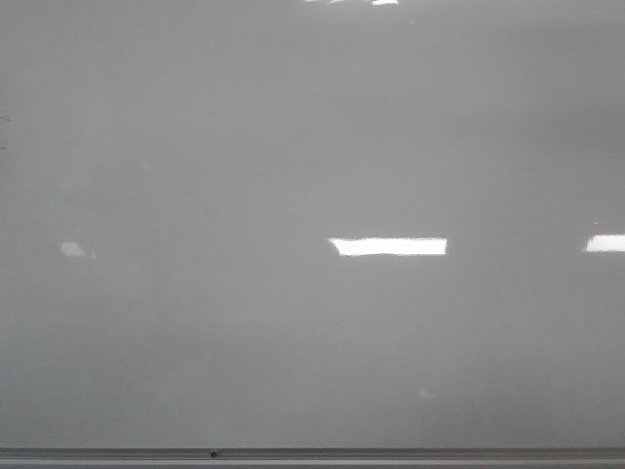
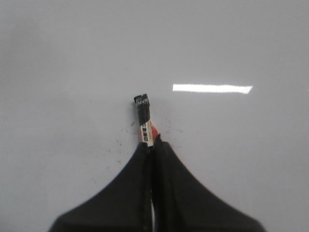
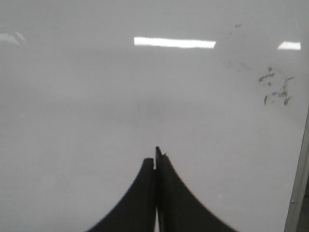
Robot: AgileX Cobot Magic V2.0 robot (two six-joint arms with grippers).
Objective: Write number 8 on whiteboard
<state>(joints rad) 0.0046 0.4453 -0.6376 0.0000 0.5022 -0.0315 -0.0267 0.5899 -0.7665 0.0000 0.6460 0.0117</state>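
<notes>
The whiteboard [image 1: 293, 147] fills the front view, glossy pale grey, with a grey edge strip [image 1: 312, 454] along the bottom. No number 8 shows on it in any view. Neither gripper shows in the front view. In the left wrist view my left gripper [image 2: 153, 143] is shut on a marker [image 2: 144, 121] with a black cap end and a white and red label, which points out over the board [image 2: 72, 72]. In the right wrist view my right gripper [image 3: 156, 157] is shut and empty over the board [image 3: 72, 121].
Bright white light reflections [image 1: 389, 246] lie on the board. Faint dark smudges [image 3: 275, 87] show in the right wrist view near the board's metal edge [image 3: 299, 183]. Small dark specks [image 2: 118, 145] lie around the marker in the left wrist view.
</notes>
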